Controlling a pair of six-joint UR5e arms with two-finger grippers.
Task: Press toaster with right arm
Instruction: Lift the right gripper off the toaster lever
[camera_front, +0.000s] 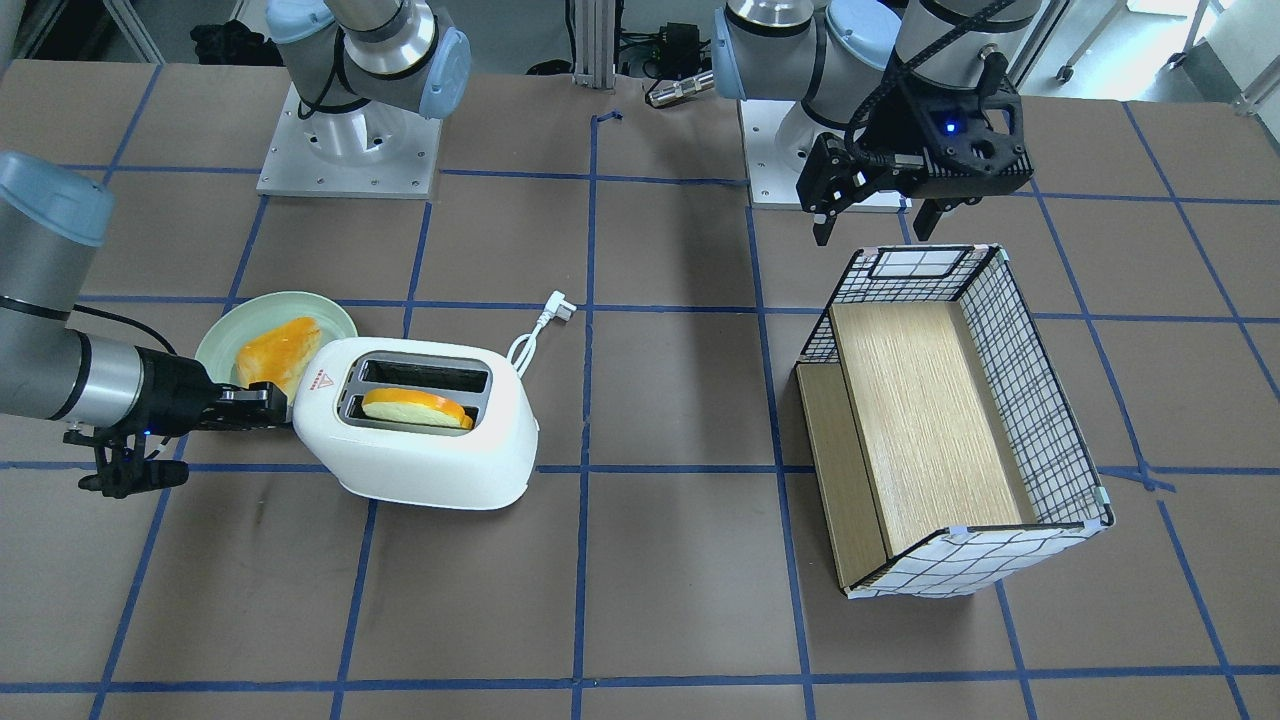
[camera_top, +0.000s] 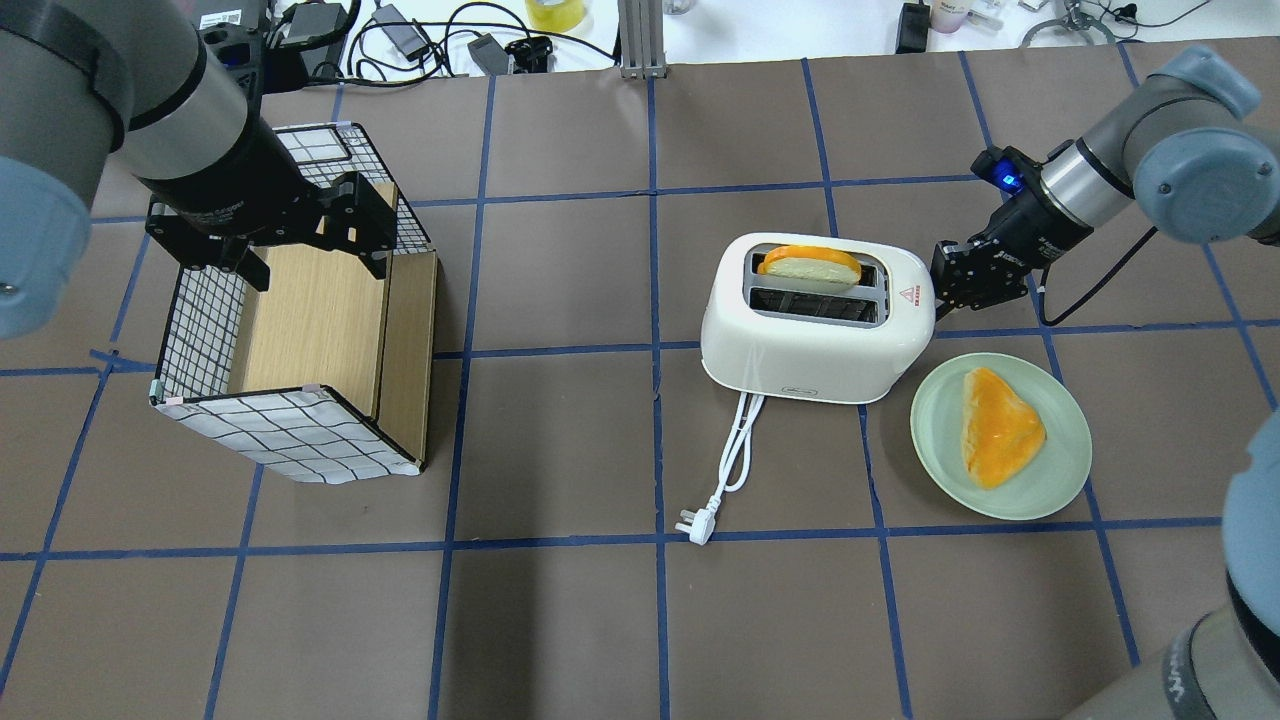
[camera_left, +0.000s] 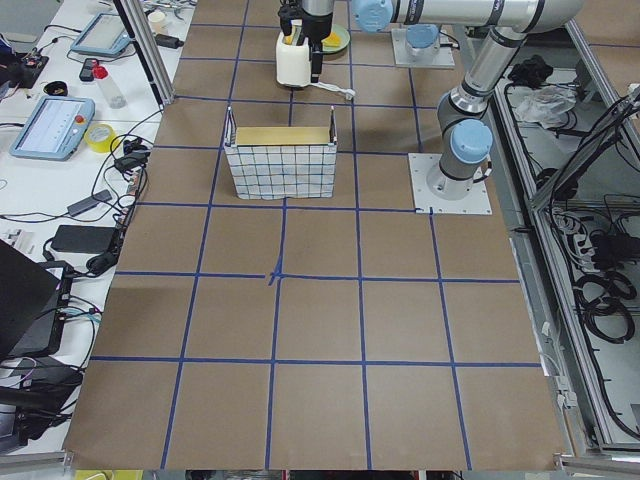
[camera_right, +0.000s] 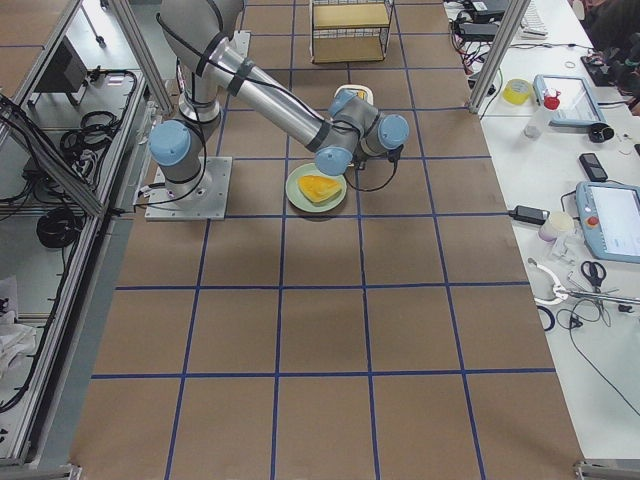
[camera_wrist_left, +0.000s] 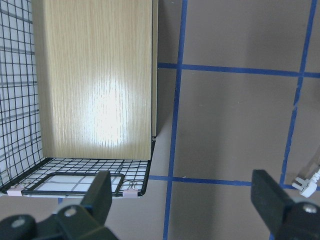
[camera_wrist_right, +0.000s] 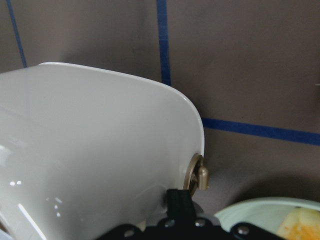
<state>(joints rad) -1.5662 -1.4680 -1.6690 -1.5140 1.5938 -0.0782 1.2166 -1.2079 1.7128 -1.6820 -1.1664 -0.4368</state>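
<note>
At the lower right of the overhead view, a pale green round plate (camera_top: 1060, 470) bearing an orange-glazed bread slice (camera_top: 1000, 425) lies just beside the white, rounded plastic two-slot toaster (camera_top: 800, 360), whose white cord (camera_top: 738, 450) trails toward the bottom edge, leaving the toaster's right end open. Behind the plate, the silver-grey right arm (camera_top: 1090, 180) reaches in with jaws clenched on nothing, tip against that end, probably to push the lever while a second slice (camera_top: 810, 265) stands high in the far slot. At the upper left, well apart, the left arm (camera_top: 170, 100) hangs over a wire-mesh basket (camera_top: 290, 440), jaws spread wide.
</note>
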